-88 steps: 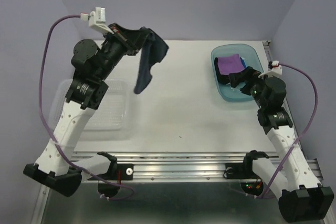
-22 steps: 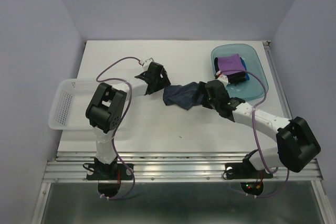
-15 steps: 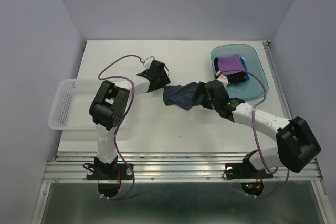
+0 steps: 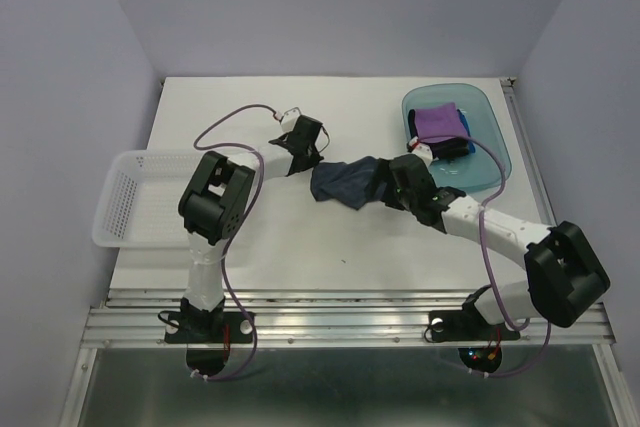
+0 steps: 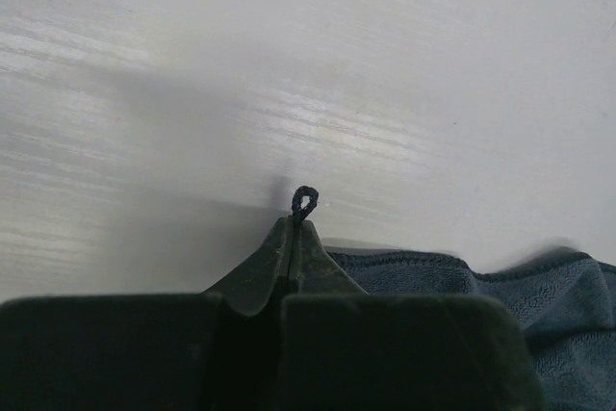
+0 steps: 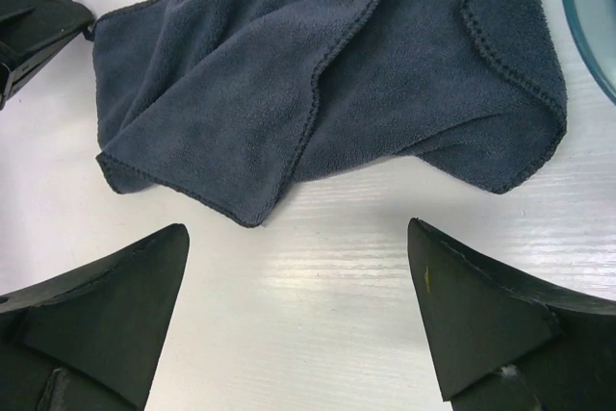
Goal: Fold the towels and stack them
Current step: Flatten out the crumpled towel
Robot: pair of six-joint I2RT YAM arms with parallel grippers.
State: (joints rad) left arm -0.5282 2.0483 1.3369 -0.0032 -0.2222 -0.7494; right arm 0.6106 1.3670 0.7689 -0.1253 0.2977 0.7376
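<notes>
The dark navy towel (image 6: 327, 74) lies crumpled on the white table (image 4: 300, 237), a little right of the middle of the top view, between the two grippers. It is not flat: one part is folded over another, and its stitched edge makes a wavy line in the right wrist view.

The left gripper (image 5: 292, 228) is at the left corner of this towel. Its fingers are pressed fully together. In the left wrist view, a small dark loop of thread (image 5: 305, 201) stands out just past the tips, and the towel's edge runs away to the lower right of the frame. So the fingers are pinching the corner of the dark navy towel, low at the table.

The right gripper (image 6: 297, 226) is at the other side of the towel. Its fingers are spread wide and hold nothing. The towel's lower edge lies just above the gap between them, without touching them.

The teal tray (image 4: 495, 162) is in the upper right of the top view. The purple towel (image 4: 438, 121) lies folded in it, with some bright blue cloth (image 4: 467, 129) at its side. The white mesh basket (image 4: 120, 202) stands at the left edge of the table.
</notes>
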